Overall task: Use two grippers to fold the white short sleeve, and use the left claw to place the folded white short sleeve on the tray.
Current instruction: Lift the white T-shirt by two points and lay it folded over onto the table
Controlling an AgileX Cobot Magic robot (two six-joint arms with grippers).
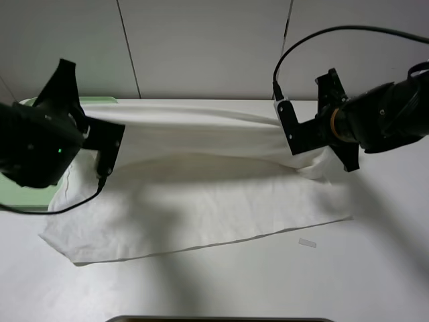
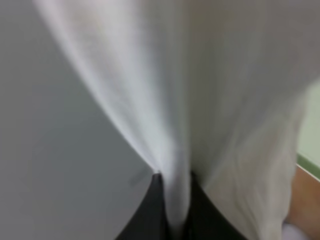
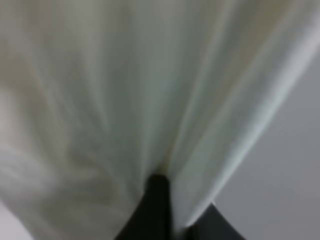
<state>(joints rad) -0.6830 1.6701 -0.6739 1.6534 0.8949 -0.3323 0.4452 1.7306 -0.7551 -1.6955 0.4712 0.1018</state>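
Note:
The white short sleeve (image 1: 201, 194) lies spread across the table with its far edge lifted and stretched taut between both grippers. My left gripper (image 1: 115, 137) is shut on that raised edge at the left. In the left wrist view, cloth (image 2: 200, 100) runs pinched between the black fingers (image 2: 152, 215). At the right end of the edge my right gripper (image 1: 287, 127) is shut on the fabric too. The right wrist view shows cloth (image 3: 125, 90) fanning out from its fingers (image 3: 156, 205). The light green tray (image 1: 27, 196) sits at the far left, mostly hidden behind my left arm.
A small white tape strip (image 1: 307, 243) lies on the table near the shirt's front right corner. A dark object (image 1: 221, 319) shows at the table's front edge. A grey panelled wall (image 1: 201, 47) stands behind the table.

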